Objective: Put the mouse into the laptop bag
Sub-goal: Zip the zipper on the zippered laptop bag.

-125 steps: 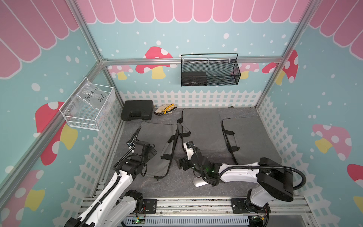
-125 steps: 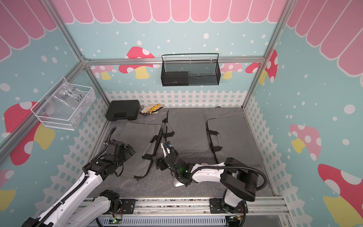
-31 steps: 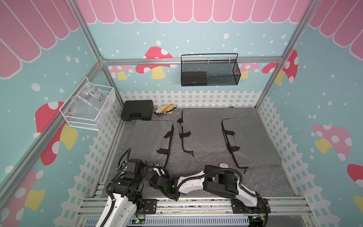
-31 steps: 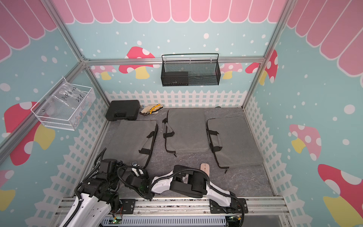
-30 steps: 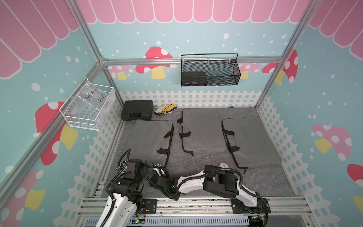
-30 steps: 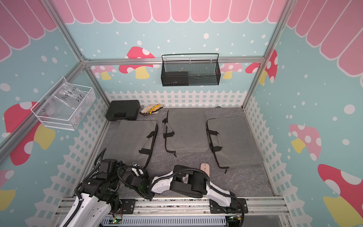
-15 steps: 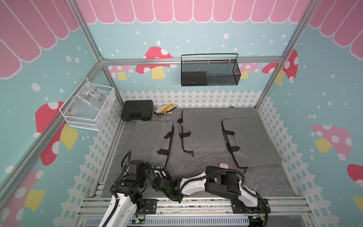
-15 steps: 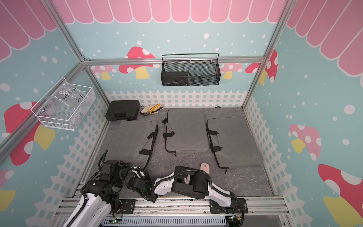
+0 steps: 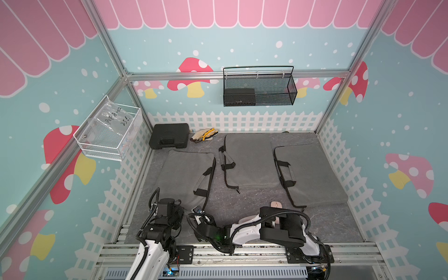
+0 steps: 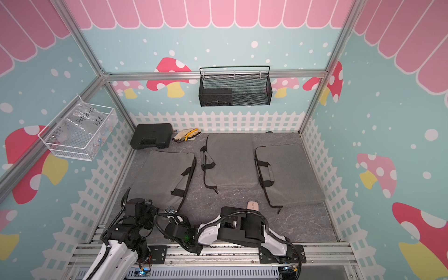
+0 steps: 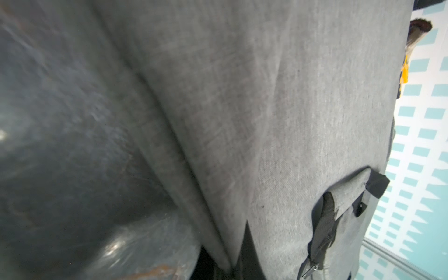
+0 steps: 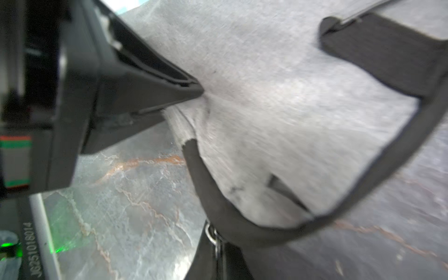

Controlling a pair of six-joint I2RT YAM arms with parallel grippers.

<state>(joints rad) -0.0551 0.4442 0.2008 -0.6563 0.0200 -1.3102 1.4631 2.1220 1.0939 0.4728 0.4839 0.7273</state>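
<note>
in both top views three grey bags lie flat on the counter [image 9: 327, 223]. the laptop bag [image 9: 184, 174] nearest the left arm has both arms at its near corner. the left pincer [image 9: 180, 212] sits at that corner, and the right pincer [image 9: 197, 210] reaches across to just beside it, by the black zip edge. the mouse [image 9: 276, 204] lies on the bare counter outside every bag, just beyond the right arm's elbow and near the front corner of the right bag [image 9: 310, 174]. the middle bag [image 9: 249, 160] lies apart from both arms. a black case [image 9: 169, 139] and a pair of gloves [image 9: 203, 134] lie by the back wall.

left wrist view: the grey cloth of the laptop bag [image 11: 278, 121] fills most of the frame above the dark counter [image 11: 60, 121]. the left pincer [image 11: 232, 264] is closed, with a fold of the cloth caught between its tips.

right wrist view: the left pincer [image 12: 196, 87] pinches the grey cloth at the bag's [image 12: 291, 109] corner. the right pincer [image 12: 218, 252] is closed on the black zip edge, right at the metal pull [image 12: 211, 232]. the picture is blurred.
</note>
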